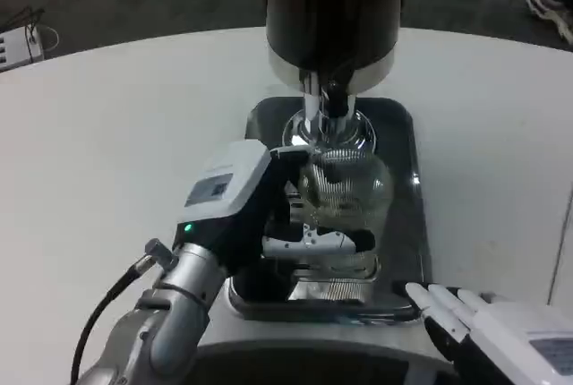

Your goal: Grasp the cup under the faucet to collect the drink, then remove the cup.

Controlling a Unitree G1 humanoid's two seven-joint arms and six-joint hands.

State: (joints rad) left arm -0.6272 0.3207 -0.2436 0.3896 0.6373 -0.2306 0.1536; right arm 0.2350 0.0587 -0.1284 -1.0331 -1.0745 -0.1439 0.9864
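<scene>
1. Head view: the left robot hand (269, 215) wraps its fingers around a ribbed clear cup (347, 190), which is held above the glossy dark drip tray (407, 179) beneath the chrome faucet (329, 103) of the black cylindrical dispenser (331, 9).
2. The right robot hand (483, 327) hovers with fingers spread above the tray's front edge, over the round white bench (107, 152).

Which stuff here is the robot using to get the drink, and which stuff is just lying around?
For the job:
- clear cup, held under the faucet
- left hand, gripping the cup
- dark drink dispenser
- tray beneath the cup

Just lying about:
- right hand, hovering above the tray's near corner, holding nothing
- white device at the far left
- shoe on the floor, far right
</scene>
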